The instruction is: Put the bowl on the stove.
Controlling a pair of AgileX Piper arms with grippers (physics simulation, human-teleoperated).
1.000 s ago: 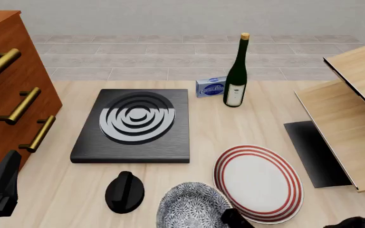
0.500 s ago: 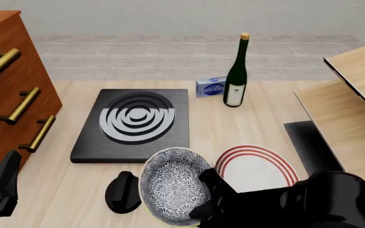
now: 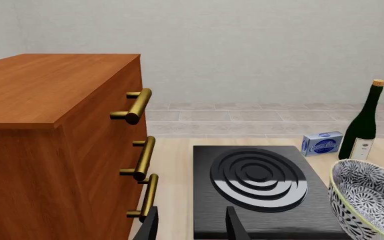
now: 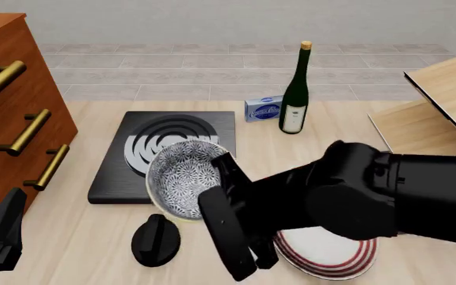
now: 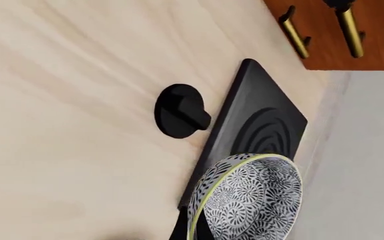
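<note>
Light is bright, even and diffuse in all three views, with no visible lamp. Shadows are faint: only a soft dark patch lies across the burner rings of the stove [image 3: 259,192], on the side away from the bowl [image 3: 372,197]. No glare or blown highlights. Everything renders crisp near and far, without blur, grain or edge distortion.

The pale wooden worktop [image 4: 69,237] carries the black stove [image 4: 117,172], a round black knob [image 4: 155,239], a red-ringed plate [image 4: 331,252], a wine bottle [image 4: 295,95], a small blue box [image 4: 263,108] and a black mat [image 4: 379,163].
</note>
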